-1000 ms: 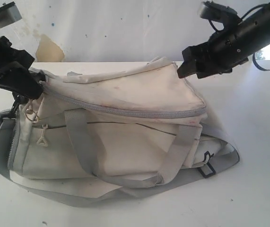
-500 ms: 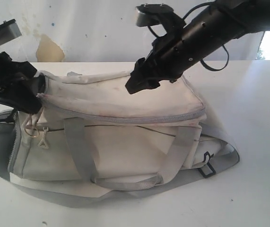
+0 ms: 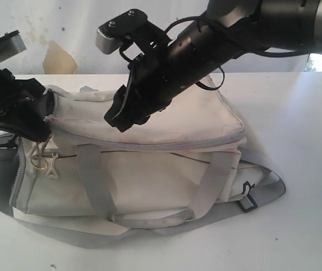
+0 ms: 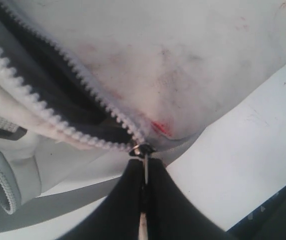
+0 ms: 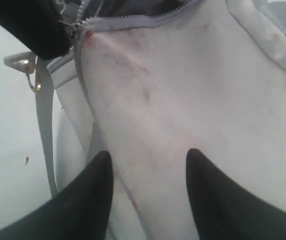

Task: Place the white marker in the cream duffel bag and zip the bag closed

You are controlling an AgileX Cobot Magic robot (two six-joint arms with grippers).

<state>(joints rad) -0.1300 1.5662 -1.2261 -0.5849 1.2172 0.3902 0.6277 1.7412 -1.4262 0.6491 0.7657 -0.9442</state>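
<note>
White bench point(image 3: 307, 169) carries the cream duffel bag point(image 3: 149, 175) across its middle. At the bag's left end my left gripper point(image 4: 144, 167) clenches the zipper pull point(image 4: 140, 149); both wrist views show parted teeth and dark lining. My right gripper point(image 5: 148, 155) hangs spread and empty over the top panel.

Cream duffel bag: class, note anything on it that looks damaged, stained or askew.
The cream duffel bag has faint reddish smears on its top panel, and a bright red mark beside the zipper pull pinched by the left gripper.
</note>
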